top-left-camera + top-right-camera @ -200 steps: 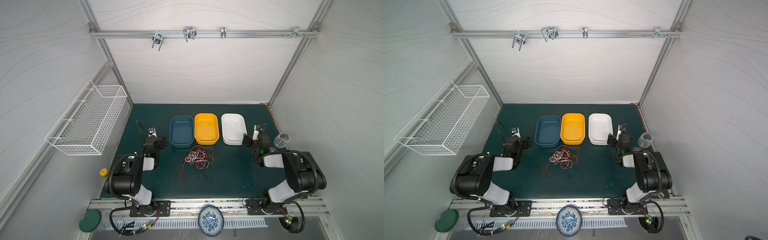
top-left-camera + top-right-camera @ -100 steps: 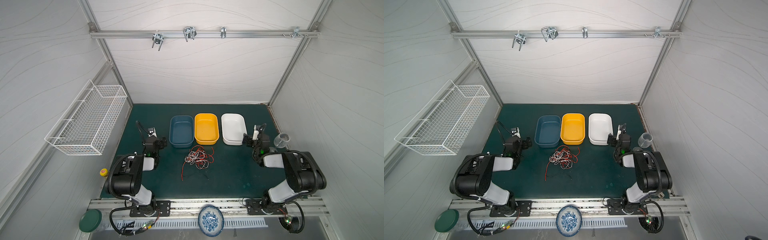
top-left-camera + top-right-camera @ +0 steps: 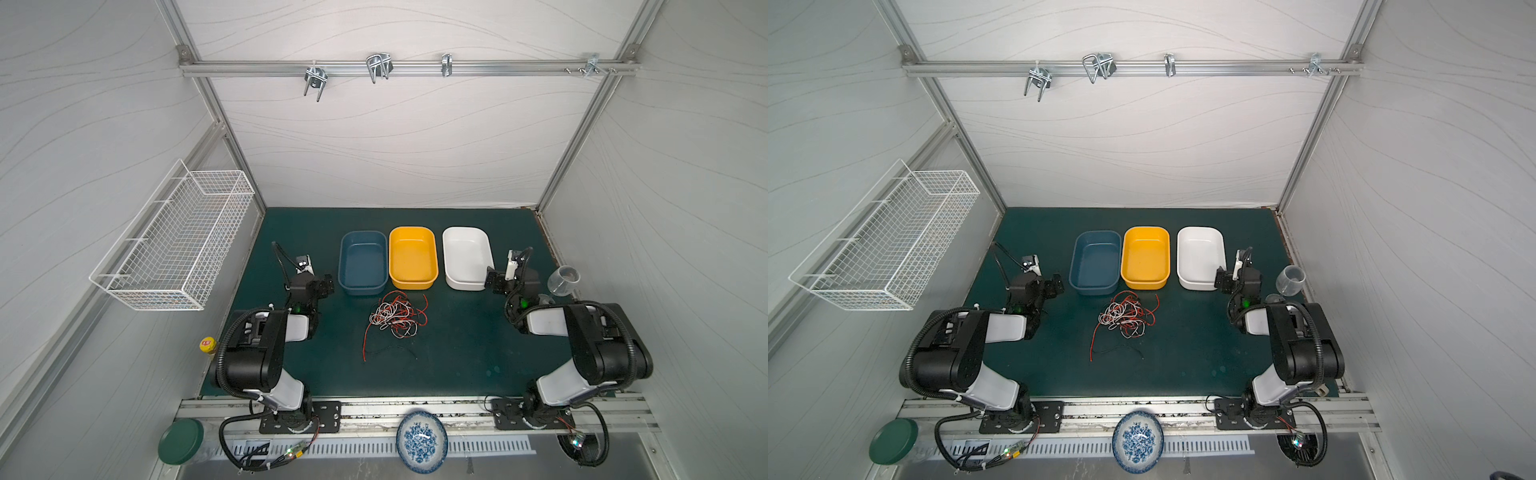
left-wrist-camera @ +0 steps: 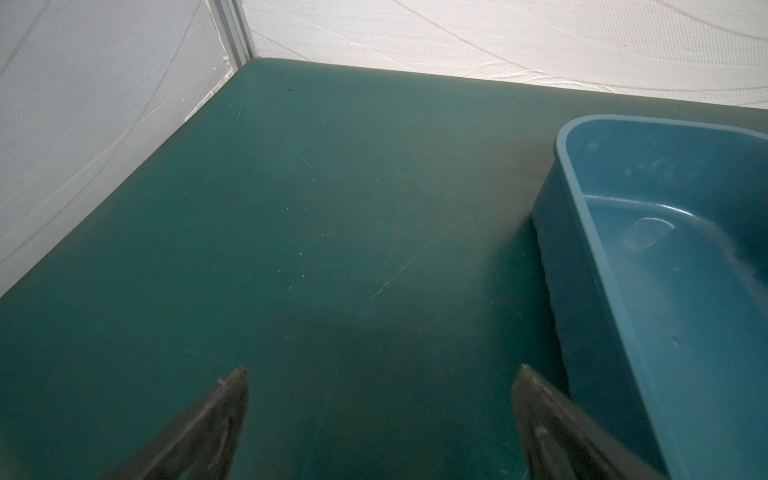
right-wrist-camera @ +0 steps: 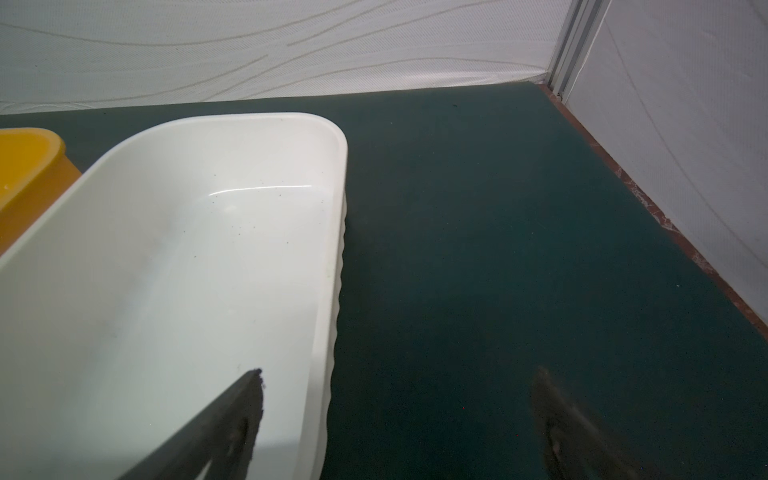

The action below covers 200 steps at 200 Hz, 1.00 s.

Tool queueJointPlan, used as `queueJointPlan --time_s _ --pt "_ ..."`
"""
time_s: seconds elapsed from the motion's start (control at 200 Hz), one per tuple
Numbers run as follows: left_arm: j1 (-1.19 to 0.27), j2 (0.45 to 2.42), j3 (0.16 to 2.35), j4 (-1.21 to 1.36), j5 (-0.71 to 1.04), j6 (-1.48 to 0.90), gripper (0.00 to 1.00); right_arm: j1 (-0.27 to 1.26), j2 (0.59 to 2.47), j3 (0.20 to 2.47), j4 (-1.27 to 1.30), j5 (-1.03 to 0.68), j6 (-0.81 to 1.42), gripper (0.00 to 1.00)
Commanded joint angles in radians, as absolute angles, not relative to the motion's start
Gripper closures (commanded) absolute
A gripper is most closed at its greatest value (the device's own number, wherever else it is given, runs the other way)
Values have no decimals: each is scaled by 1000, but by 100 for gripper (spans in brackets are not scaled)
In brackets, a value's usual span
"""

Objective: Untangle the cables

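on the green tabletop (image 3: 457, 353), in both top views, one tangle of red, white and black cables (image 3: 395, 318) lies near of three tubs in a row: one blue tub (image 3: 361, 262), one yellow tub (image 3: 412, 257), one white tub (image 3: 465, 255). the strands cannot be counted. flanking the tangle, apart from it: one left end effector (image 3: 322, 286), one right end effector (image 3: 509, 284). left wrist view: left end effector (image 4: 380, 370) released wide, blue tub (image 4: 665, 291) beside one finger. right wrist view: right end effector (image 5: 398, 370) released, one finger over the white tub (image 5: 208, 249).

table (image 3: 457, 365): dark green | in a row at the back: blue tub (image 3: 361, 266), yellow tub (image 3: 412, 257), white tub (image 3: 467, 257) | just in front: cables (image 3: 395, 318), red, white, black, one messy pile | right edge: clear cup (image 3: 563, 280)
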State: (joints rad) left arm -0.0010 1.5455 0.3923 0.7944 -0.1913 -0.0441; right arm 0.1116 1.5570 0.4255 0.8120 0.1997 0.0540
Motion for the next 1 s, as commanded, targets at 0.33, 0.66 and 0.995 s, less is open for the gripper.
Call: queueJointPlan --time_s 0.33,0.66,0.995 --pt "8 1555 428 834 -169 -38 0 98 1449 450 690 171 44 1" --pt "8 1365 408 722 -229 -61 0 157 1203 463 534 272 17 1" --pt "7 1121 865 -226 -182 -368 0 267 948 691 227 -202 242 1"
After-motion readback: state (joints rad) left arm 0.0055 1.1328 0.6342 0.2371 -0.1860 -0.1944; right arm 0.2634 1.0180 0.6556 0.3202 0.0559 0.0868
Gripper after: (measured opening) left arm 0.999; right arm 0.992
